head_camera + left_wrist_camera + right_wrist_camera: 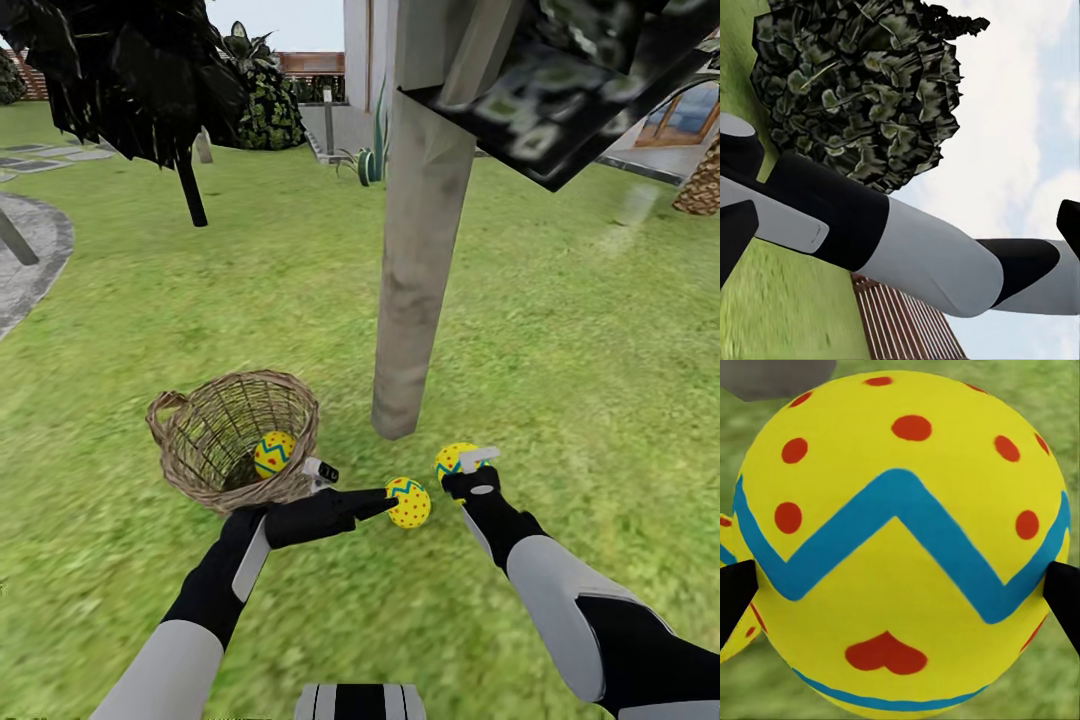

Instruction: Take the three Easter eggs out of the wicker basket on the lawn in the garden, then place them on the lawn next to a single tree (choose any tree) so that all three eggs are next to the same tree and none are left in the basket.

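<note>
Yellow eggs with blue zigzags and red dots: one lies inside the upright wicker basket (232,437), one (409,502) sits on the grass (560,330) at the left gripper (385,500), whose grip I cannot tell, one (455,460) is clamped in the right gripper (470,470) near the pale tree trunk (415,270)

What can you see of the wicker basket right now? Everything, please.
The wicker basket is tan-brown open weave, bucket-shaped, with a small loop handle on its rim at the far left. It stands upright on the lawn, mouth up, just left of the pale tree trunk. One yellow Easter egg with a blue zigzag is inside. The left arm passes just in front of it; contact is unclear.
</note>
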Tool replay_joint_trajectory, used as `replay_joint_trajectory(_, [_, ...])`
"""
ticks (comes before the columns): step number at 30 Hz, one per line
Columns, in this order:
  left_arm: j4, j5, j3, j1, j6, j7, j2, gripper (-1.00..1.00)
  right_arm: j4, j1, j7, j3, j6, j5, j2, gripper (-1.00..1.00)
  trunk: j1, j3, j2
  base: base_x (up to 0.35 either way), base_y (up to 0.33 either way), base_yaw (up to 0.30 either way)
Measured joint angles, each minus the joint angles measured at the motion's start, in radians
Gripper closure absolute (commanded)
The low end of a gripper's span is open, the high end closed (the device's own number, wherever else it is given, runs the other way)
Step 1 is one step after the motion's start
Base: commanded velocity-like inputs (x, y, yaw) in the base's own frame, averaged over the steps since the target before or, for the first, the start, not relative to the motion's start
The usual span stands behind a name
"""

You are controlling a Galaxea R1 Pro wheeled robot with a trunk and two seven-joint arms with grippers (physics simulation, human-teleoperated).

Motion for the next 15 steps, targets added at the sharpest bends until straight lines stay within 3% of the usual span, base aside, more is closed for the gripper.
replay_joint_trajectory(7, [0.000, 0.033, -0.001, 0.003, -0.042, 0.000, 0.000, -1.00, -0.008, -0.003, -0.008, -0.001, -0.002, 0.000, -0.003, 1.00, 0.002, -0.015, -0.001, 0.000, 0.000, 0.060])
replay_joint_trajectory(10, [-0.001, 0.035, -0.002, 0.003, -0.042, 0.001, 0.000, -1.00, -0.013, -0.087, -0.017, 0.001, 0.011, -0.003, 0.003, 1.00, 0.003, -0.027, -0.002, 0.000, 0.000, 0.000])
replay_joint_trajectory(12, [-0.001, 0.035, -0.002, 0.003, -0.042, 0.001, 0.000, -1.00, -0.006, -0.154, -0.065, -0.001, 0.017, -0.006, 0.008, 1.00, 0.004, -0.035, -0.002, 0.000, 0.000, 0.000])
replay_joint_trajectory(15, [-0.002, 0.035, -0.002, 0.003, -0.042, 0.001, 0.000, -1.00, 0.000, -0.176, -0.096, -0.002, 0.018, -0.006, 0.019, 1.00, 0.005, -0.046, -0.003, 0.000, 0.000, 0.000])
